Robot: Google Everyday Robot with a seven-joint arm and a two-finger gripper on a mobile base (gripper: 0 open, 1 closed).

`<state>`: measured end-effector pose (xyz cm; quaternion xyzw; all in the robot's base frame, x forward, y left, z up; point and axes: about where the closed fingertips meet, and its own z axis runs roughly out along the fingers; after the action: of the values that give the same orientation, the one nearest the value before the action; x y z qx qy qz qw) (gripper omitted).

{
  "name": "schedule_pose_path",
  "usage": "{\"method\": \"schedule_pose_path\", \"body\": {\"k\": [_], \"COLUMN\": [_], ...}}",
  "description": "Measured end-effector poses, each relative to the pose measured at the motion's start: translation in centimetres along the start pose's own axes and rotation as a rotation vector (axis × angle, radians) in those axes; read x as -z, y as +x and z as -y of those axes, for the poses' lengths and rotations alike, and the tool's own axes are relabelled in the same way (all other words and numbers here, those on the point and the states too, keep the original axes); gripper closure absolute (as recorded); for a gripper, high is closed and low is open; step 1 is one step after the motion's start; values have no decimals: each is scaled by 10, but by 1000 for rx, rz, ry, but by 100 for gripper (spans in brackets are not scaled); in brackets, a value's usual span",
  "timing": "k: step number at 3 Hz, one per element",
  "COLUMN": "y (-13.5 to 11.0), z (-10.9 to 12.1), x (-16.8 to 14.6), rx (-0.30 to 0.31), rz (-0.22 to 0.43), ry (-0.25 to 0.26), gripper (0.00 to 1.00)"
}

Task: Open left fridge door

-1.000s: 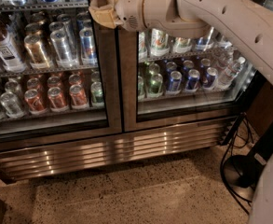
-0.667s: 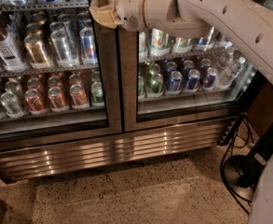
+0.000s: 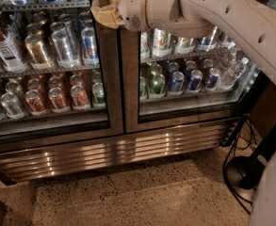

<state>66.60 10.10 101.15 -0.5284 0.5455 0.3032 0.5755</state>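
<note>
Matt tan tool [image 3: 102, 14] at eleven o'clock, over the brushed-steel edge of the glossy glass-paned left fridge door [image 3: 52, 65]; the wide stainless-steel fridge [image 3: 124, 102] has a ribbed, shiny grille [image 3: 114, 150] at six o'clock; smooth matt off-white plastic arm [image 3: 217, 13]; dull speckled stone floor [image 3: 128, 194].

Tan claw [image 3: 103, 13] at top centre, pale rounded arm [image 3: 231, 18], recessed screws [image 3: 258, 38]

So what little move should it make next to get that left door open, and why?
Probably nudge the gripper onto the left fridge door's steel edge by the centre seam, to catch it. That door looks shut, flush with the right door, and the gripper hovers high up beside that edge.
</note>
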Motion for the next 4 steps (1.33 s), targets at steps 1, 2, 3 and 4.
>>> {"method": "schedule_pose_path", "body": {"k": [1, 2, 3, 4], "y": [1, 1, 0, 0], "z": [-1, -1, 5, 5], "x": [1, 1, 4, 4], "rx": [3, 3, 9, 9], "rz": [0, 0, -24, -25], "ry": [-16, -16, 19, 17], "gripper": [100, 100, 100, 100]}}
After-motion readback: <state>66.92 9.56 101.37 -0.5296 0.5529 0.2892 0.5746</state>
